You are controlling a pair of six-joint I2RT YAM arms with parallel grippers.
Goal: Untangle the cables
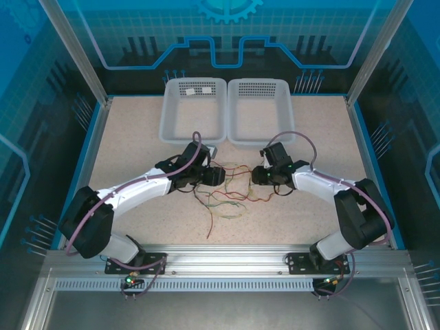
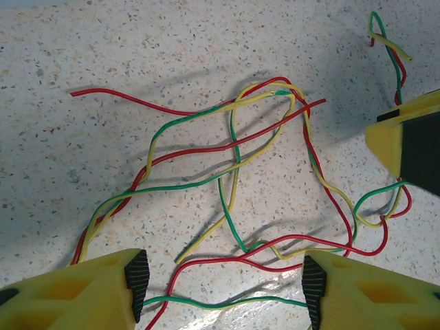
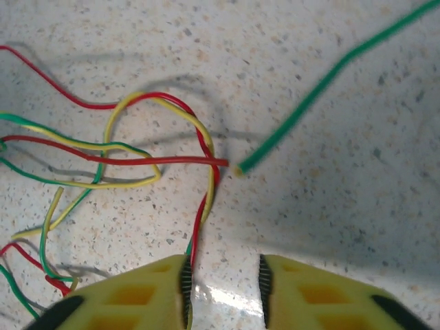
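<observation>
**A:** Our left fingers [image 2: 96,295] stand wide apart well above the desk [image 2: 82,41]. A green strand [image 2: 227,299] crosses the gap between them, and nothing is pinching it. What about the right side?

**B:** Our right fingers [image 3: 137,302] are narrowly apart, with bare desk showing in the gap. A twisted red-and-yellow strand [image 3: 206,185] runs down along the inner face of one finger and touches that one at most. We note it as not gripped.

**A:** Where do the cables [image 1: 227,196] sit?

**B:** They lie in one loose tangle flat on the desk between the two arms. They are in front of the baskets [image 1: 169,117], and none is inside one.

**A:** How do we expect them to handle?

**B:** We judge them very light, thin and soft. They look kinked enough to hold their waves and spring back. The coating looks smooth, so a light pinch may slip. With so little weight, pulling one strand will likely drag the whole bundle unless the other arm pins it.

**A:** Where should we take hold?

**B:** Near a free end, away from the twists. The red tip [image 3: 221,162] and the green tip [image 3: 242,167] nearly meet just ahead of the right fingers. The green one is blurred, so it is probably lifted off the desk. A second red end [image 2: 75,91] lies well clear of the knot, and we think that one suits the left side.
</observation>
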